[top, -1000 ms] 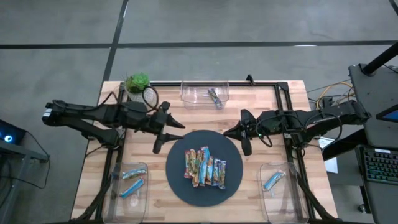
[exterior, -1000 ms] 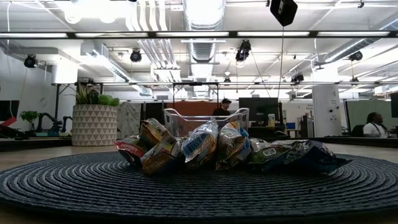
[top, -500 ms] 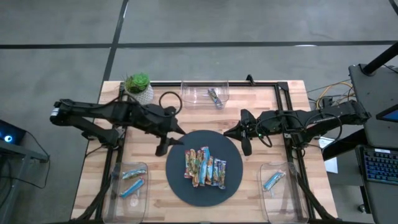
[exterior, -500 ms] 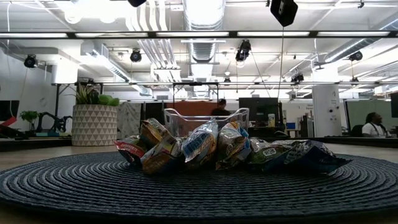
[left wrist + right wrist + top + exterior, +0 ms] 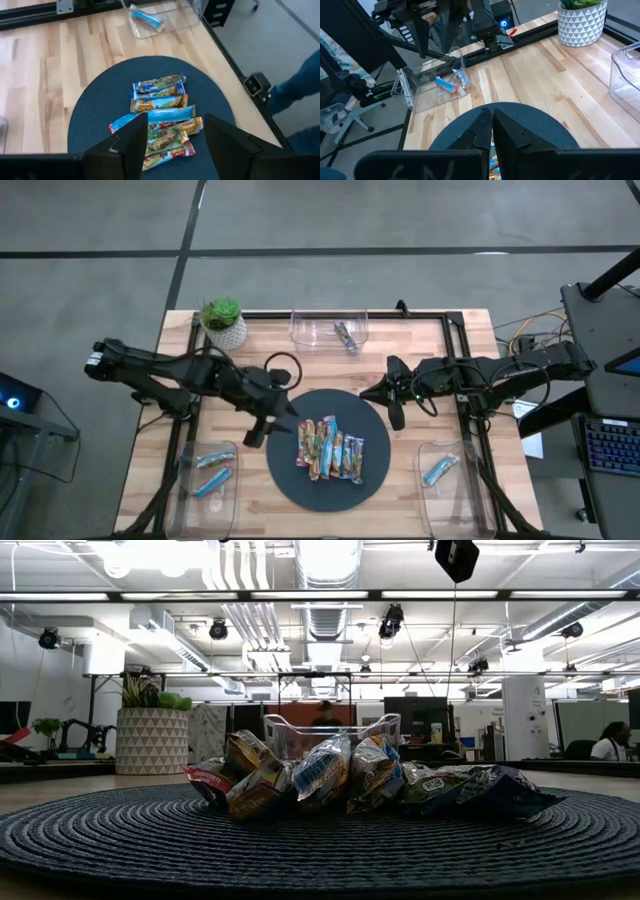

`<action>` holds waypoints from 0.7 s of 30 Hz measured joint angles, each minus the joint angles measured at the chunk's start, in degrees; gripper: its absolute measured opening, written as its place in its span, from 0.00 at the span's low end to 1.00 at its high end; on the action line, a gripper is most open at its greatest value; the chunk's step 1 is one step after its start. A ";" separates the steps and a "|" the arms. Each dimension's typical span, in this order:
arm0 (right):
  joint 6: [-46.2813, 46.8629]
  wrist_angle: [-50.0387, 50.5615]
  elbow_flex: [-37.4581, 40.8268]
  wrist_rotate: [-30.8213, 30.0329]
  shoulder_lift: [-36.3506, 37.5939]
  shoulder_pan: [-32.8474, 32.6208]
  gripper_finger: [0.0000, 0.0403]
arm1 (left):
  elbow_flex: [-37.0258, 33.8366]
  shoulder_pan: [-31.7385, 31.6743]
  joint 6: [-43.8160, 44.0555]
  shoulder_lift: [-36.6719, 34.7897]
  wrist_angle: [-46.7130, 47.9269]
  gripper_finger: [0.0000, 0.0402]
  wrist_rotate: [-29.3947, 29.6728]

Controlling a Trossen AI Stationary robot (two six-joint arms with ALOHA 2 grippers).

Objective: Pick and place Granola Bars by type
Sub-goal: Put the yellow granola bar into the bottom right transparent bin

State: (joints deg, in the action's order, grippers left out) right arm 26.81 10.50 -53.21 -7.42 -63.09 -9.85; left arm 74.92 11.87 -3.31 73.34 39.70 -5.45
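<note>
Several granola bars (image 5: 328, 450) in blue, green and brown wrappers lie side by side in the middle of the dark round mat (image 5: 300, 490). They also show in the left wrist view as granola bars (image 5: 161, 117) and in the low view as a heap of bars (image 5: 350, 780). My left gripper (image 5: 275, 428) hangs open above the mat's left rim, slanting down toward the bars and touching nothing. In its wrist view my left gripper (image 5: 177, 145) has both fingers apart over the near bars. My right gripper (image 5: 366, 392) is shut and empty above the mat's far right rim, as the right wrist view of it (image 5: 492, 125) confirms.
A clear bin (image 5: 330, 330) at the far edge holds one dark bar. The near left bin (image 5: 210, 475) holds two blue bars and the near right bin (image 5: 445, 475) one. A potted plant (image 5: 222, 320) stands at the far left. A black frame rail (image 5: 455, 350) borders the table.
My left gripper has moved down and toward the table's near side, by the mat's left rim, and has tipped further downward. It has stayed open. The bars have not moved.
</note>
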 joint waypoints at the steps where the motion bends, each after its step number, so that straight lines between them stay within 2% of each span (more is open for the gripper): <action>1: 0.00 0.00 0.00 0.00 0.00 0.00 0.02 | -0.10 0.08 -0.55 0.17 0.02 0.44 0.04; 7: 0.15 -0.02 0.00 0.00 0.02 0.00 0.02 | -0.18 0.29 -10.47 2.13 1.13 0.44 0.67; 11: 1.58 -0.02 0.00 0.01 0.02 0.00 0.02 | -0.19 0.30 -12.02 4.44 2.32 0.44 2.03; 16: 2.40 0.04 0.00 0.01 0.02 0.00 0.02 | -0.20 0.25 -9.02 7.43 2.39 0.44 2.58; 21: 2.62 0.07 0.00 0.01 0.02 0.00 0.02 | -0.20 0.25 -0.16 9.75 2.39 0.44 4.52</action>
State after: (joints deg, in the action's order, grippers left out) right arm 29.43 10.57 -53.21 -7.41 -63.07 -9.85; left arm 74.72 12.12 -3.47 83.09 42.09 -0.93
